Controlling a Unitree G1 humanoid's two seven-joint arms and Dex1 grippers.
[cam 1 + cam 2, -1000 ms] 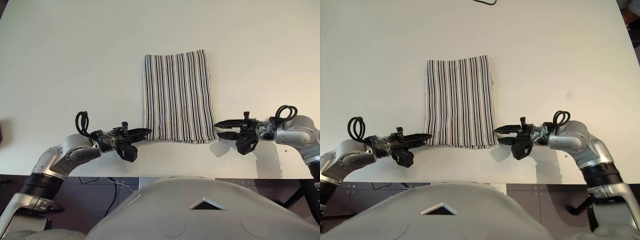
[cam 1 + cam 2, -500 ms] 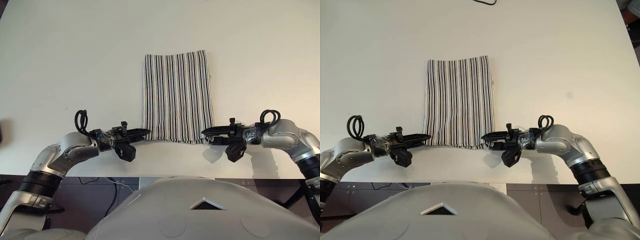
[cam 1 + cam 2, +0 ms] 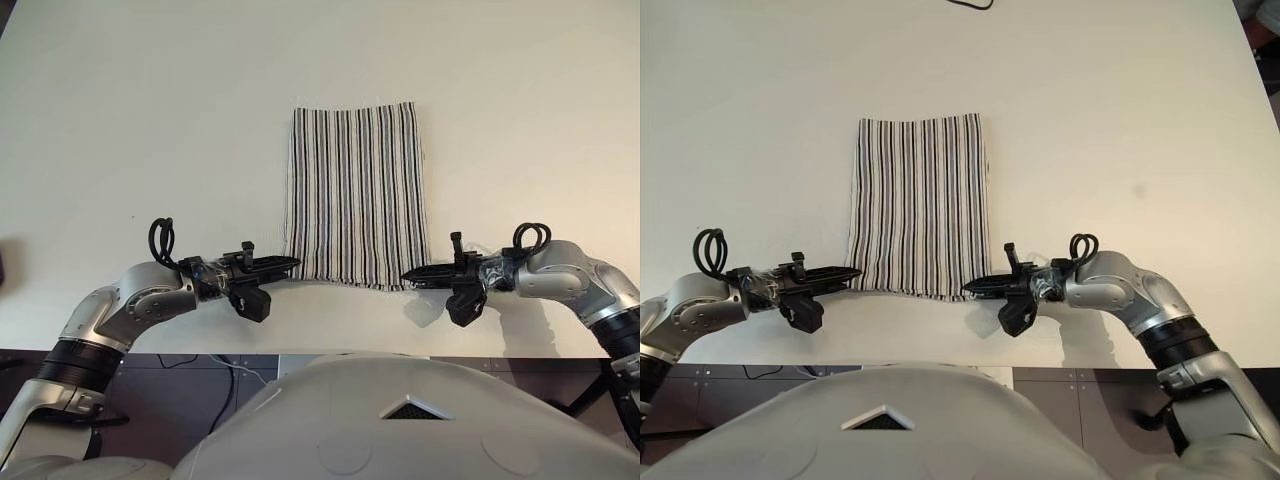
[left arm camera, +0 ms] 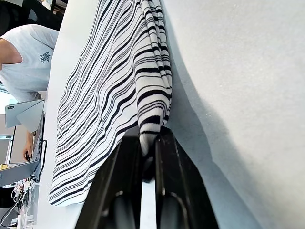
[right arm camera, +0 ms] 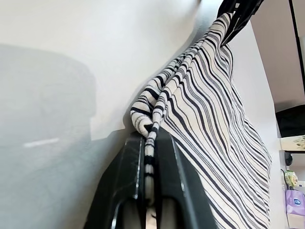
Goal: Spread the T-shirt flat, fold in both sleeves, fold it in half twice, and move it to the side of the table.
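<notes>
Left claw: your left gripper (image 3: 289, 264) is clamped shut on the near left corner of the T-shirt (image 3: 353, 195). In the left wrist view the folded edge sits pinched between its two black fingers (image 4: 125, 164).
Right claw: your right gripper (image 3: 409, 276) is clamped shut on the near right corner. In the right wrist view, bunched layers of striped cloth are squeezed between its fingers (image 5: 168, 164).
T-shirt: black-and-white stripes, sleeves already folded in, so you have a narrow rectangle running away from you. It lies in the middle of the table (image 3: 150, 100), with its near edge close to the table's near edge. The far end lies flat, and the cloth gathers into ridges at both gripped corners.
Arms: both reach in low from either side, fingers pointing toward each other along the near edge.
Table: plain white, and it carries the T-shirt.
</notes>
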